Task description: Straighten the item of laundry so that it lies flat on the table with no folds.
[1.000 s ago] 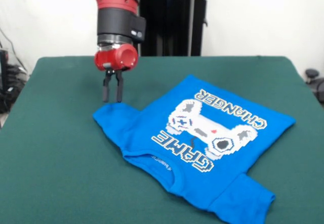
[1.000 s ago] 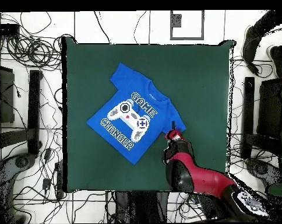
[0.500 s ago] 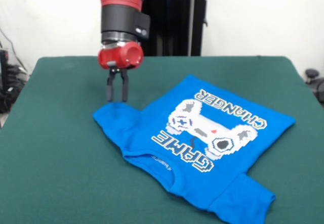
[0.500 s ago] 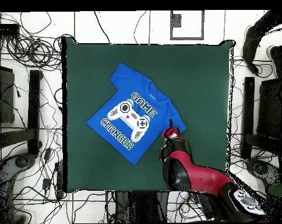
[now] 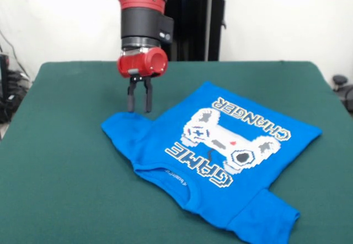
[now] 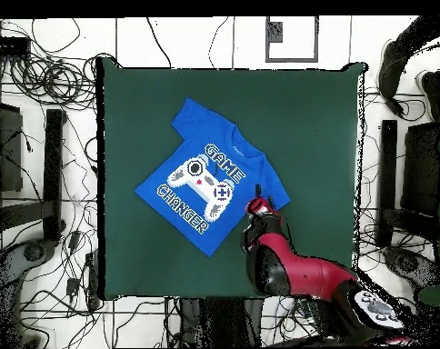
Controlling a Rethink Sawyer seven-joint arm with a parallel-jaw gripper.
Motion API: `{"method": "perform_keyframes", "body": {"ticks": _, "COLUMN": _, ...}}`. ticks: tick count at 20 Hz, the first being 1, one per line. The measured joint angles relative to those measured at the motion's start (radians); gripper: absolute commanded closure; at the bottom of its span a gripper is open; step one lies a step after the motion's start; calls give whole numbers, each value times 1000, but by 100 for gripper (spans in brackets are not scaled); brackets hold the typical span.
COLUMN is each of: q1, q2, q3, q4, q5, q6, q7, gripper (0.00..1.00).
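Fingers (image 5: 139,96) wide open, seemingly empty, above shirt sleeve (image 5: 122,128).

Tangled cables (image 6: 42,82) on the white floor (image 6: 196,41) around.

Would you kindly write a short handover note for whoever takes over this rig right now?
Gripper: empty, jaws wide open, hanging just above the table beside the T-shirt's sleeve on the picture's left in the front view.
T-shirt: print side up, lying diagonally on the green table.
Done: the body looks mostly flat.
Left: both sleeves look nearly flat, so just check the collar area.
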Motion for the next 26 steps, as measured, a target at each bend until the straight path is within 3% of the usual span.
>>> {"method": "perform_keyframes", "body": {"ticks": 10, "q1": -35, "q2": 50, "q3": -3, "q4": -7, "q5": -10, "q6": -6, "q7": 0, "gripper": 0}}
{"method": "perform_keyframes", "body": {"ticks": 17, "q1": -35, "q2": 149, "q3": -3, "q4": -24, "q5": -9, "q6": -73, "q7": 0, "gripper": 0}}
{"method": "perform_keyframes", "body": {"ticks": 26, "q1": -35, "q2": 174, "q3": -15, "q4": -24, "q5": -15, "q6": -156, "q7": 0, "gripper": 0}}
